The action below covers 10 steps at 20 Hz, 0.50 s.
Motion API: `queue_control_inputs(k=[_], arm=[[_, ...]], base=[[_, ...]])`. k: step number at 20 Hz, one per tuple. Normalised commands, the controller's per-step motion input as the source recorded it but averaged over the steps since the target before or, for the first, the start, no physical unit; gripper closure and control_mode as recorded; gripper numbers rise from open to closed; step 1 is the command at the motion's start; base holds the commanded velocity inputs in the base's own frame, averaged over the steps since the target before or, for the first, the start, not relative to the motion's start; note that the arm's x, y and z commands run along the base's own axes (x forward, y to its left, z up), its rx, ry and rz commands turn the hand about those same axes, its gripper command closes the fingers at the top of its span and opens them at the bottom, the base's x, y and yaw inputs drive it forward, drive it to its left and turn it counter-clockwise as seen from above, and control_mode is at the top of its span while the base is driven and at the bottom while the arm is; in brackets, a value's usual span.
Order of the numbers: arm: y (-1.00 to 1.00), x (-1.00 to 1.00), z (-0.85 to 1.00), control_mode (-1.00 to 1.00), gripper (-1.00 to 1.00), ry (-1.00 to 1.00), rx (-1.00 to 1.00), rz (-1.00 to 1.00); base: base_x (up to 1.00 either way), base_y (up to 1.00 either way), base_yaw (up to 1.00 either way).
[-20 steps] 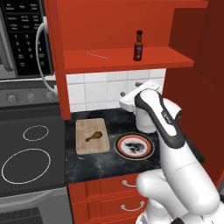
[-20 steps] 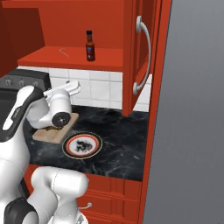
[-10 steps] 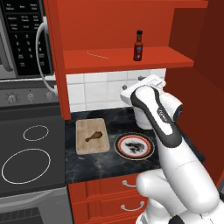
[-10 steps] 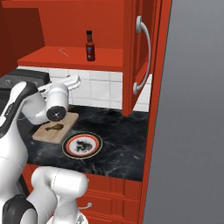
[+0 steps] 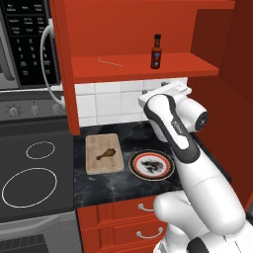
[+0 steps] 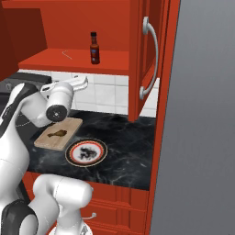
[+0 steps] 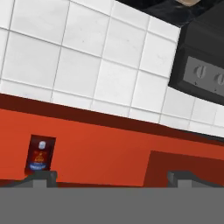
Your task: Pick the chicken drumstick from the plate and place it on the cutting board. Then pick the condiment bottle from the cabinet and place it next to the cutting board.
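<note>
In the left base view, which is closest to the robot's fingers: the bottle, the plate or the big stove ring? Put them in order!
1. bottle, on the shelf just above the fingers.
2. plate, on the counter below them.
3. big stove ring, far left, at the front.

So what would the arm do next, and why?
Probably rise toward the condiment bottle on the cabinet shelf. The chicken drumstick already lies on the cutting board, and the gripper is open, holding nothing, below shelf level.
</note>
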Motion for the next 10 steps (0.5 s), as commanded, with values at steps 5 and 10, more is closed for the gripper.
queue_control_inputs(k=[5,10], arm=[[-0.15,0.00,0.17,-1.00,-1.00,0.10,0.08,-0.05],[-0.12,0.00,0.18,-1.00,-1.00,0.10,0.08,-0.05]], base=[[0.00,0.00,0.00],[0.00,0.00,0.00]])
